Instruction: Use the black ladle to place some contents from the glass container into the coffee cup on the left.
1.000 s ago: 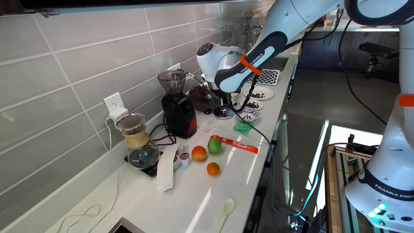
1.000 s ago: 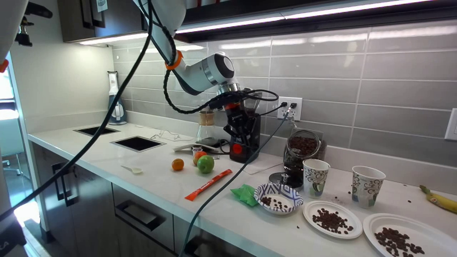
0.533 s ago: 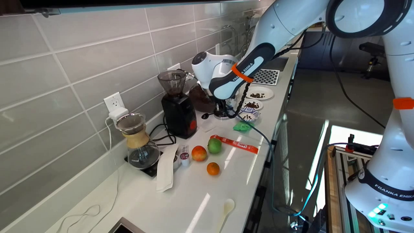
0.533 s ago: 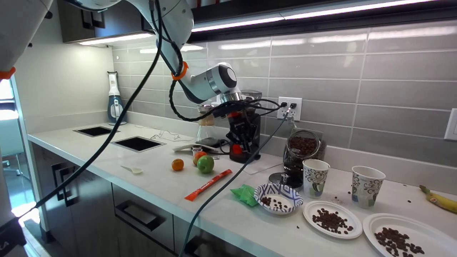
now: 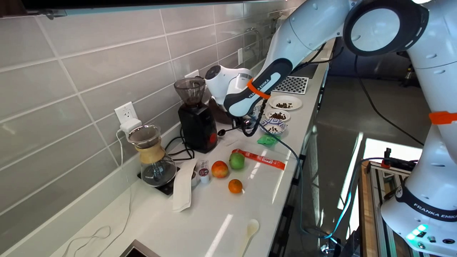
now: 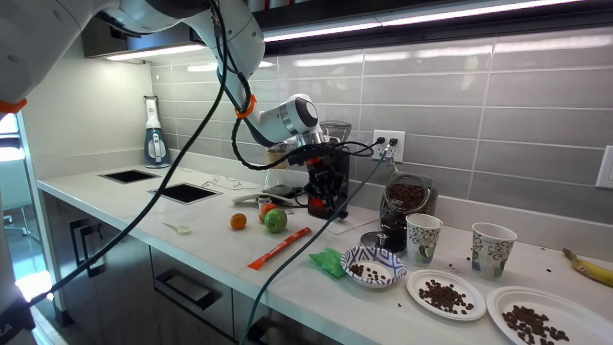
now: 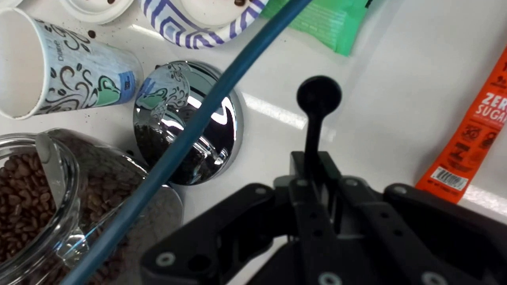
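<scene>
The black ladle [image 7: 319, 97] points out ahead of my gripper [image 7: 313, 164], whose fingers are shut on its handle. No beans show on its small round end. In an exterior view that ladle end [image 6: 343, 214] hangs low over the counter, by the grinder's base. The glass container [image 7: 27, 198], tilted and full of dark beans, lies to the left in the wrist view, apart from the ladle. Beside it stands the coffee cup on the left [image 6: 424, 239], a patterned paper cup. Its opening looks bare in the wrist view.
A blue cable [image 7: 190, 134] runs diagonally between camera and counter. The chrome lid [image 7: 190, 122] lies between cup and ladle. A black grinder [image 5: 197, 125] stands close to the gripper. Nearby are a second cup [image 6: 493, 251], a patterned bowl [image 6: 373, 268] and a red sachet [image 6: 280, 248].
The arm has come down, bringing the gripper and ladle lower towards the counter beside the grinder. The ladle stays gripped. Cups, container and plates have kept their places.
</scene>
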Controlling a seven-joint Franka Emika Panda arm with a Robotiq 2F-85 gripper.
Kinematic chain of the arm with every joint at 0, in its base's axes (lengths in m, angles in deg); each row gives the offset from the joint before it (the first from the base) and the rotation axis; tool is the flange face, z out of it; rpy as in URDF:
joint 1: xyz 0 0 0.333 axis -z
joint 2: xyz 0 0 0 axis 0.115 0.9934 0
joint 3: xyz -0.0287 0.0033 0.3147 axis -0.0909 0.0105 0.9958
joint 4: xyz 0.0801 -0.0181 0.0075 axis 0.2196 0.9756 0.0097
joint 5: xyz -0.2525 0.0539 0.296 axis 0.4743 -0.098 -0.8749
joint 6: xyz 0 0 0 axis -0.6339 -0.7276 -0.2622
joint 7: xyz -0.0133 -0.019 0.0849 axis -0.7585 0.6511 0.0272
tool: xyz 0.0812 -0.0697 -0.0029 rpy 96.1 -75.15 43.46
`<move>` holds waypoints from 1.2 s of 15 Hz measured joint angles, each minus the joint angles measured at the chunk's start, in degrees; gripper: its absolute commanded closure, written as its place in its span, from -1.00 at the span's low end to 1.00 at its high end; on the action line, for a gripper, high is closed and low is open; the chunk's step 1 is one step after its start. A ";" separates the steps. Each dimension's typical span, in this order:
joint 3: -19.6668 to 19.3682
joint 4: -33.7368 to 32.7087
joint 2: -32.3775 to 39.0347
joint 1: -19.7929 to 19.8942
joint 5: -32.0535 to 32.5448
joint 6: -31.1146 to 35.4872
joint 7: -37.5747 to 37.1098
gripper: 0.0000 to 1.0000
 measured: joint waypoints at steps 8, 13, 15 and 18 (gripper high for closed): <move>-0.39 -3.93 2.91 -0.81 -0.61 -3.30 -0.75 -0.48; -0.45 -4.95 2.04 -0.76 -1.65 -5.27 0.04 -1.00; 0.19 -4.98 0.93 -0.20 -4.95 -5.74 2.32 -1.00; 2.47 -4.96 -1.11 2.42 -13.14 -5.75 8.75 -1.00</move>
